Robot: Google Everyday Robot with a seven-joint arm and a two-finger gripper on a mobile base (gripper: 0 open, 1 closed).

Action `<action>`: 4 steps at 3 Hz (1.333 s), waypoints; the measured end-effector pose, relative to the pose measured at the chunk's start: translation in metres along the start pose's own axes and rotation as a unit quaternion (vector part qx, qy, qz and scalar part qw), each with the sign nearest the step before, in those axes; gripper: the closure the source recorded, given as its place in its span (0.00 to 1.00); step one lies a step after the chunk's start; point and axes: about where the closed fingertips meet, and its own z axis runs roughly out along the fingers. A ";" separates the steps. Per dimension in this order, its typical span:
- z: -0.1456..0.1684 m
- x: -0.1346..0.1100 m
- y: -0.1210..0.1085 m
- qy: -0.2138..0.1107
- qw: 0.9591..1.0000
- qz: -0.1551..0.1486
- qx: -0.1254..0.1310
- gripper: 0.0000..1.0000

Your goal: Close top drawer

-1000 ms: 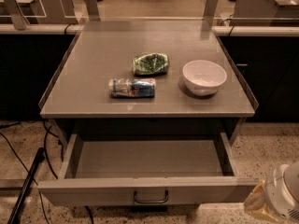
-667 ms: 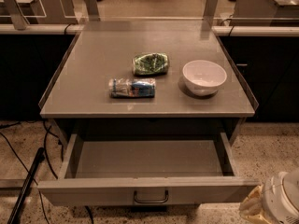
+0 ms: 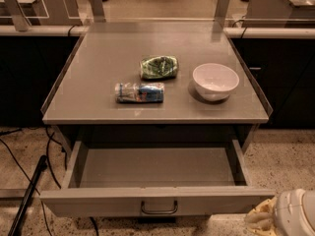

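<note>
The top drawer is a wide, shallow grey metal drawer, pulled fully out from under the cabinet's top. Its inside is bare. A small dark handle sits at the middle of its front panel. My gripper is at the bottom right corner of the camera view, just right of and below the drawer front's right end, with the white wrist housing beside it. It does not touch the drawer. The lower drawers are hidden.
On the grey cabinet top lie a blue and silver drink can, a green packet and a white bowl. Black cables and a dark pole run over the speckled floor at the left. Dark counters stand behind.
My gripper and wrist have sunk slightly lower at the bottom right corner. The drawer and the things on the top have not moved.
</note>
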 end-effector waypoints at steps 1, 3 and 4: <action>0.008 0.009 -0.001 0.001 1.000 0.007 0.009 1.00; 0.033 0.005 -0.003 -0.038 0.997 -0.021 0.063 1.00; 0.040 -0.007 -0.006 -0.062 0.992 -0.052 0.099 1.00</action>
